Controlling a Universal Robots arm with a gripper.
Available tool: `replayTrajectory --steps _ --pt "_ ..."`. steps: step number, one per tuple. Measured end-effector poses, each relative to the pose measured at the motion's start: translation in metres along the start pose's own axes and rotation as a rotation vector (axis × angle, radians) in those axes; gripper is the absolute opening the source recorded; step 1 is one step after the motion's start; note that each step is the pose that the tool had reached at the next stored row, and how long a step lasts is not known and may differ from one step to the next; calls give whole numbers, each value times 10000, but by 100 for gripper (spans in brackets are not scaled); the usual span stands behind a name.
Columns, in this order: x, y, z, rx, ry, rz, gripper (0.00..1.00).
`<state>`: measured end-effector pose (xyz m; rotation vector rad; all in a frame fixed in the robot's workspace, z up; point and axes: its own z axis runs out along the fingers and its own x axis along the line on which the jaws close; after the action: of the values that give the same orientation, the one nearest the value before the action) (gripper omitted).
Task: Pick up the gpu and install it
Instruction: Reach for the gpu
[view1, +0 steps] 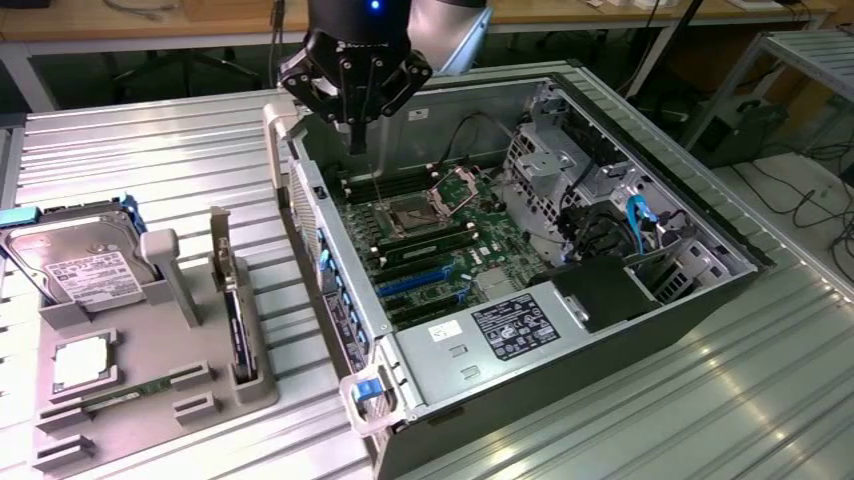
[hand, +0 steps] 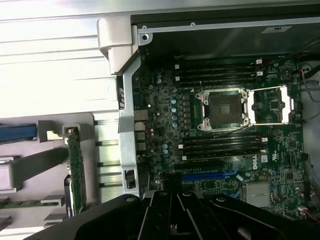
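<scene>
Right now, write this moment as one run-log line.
hand: shut, empty, above case | gpu: in stand, untouched

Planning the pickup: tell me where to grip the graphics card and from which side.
Likely pinch the graphics card across its thin top edge, coming from above: it stands on edge in the grey stand, lower edge sunk in a slot.

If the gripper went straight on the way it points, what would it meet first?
Probably the motherboard in the open computer case: the gripper points down above it, nothing between. Depth leaves the exact spot unclear.
</scene>
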<state>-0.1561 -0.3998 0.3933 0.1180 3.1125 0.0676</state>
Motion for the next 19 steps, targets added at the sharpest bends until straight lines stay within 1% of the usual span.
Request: replayTrajectory --steps 19 --pt "170 -18 -5 0 0 0 11"
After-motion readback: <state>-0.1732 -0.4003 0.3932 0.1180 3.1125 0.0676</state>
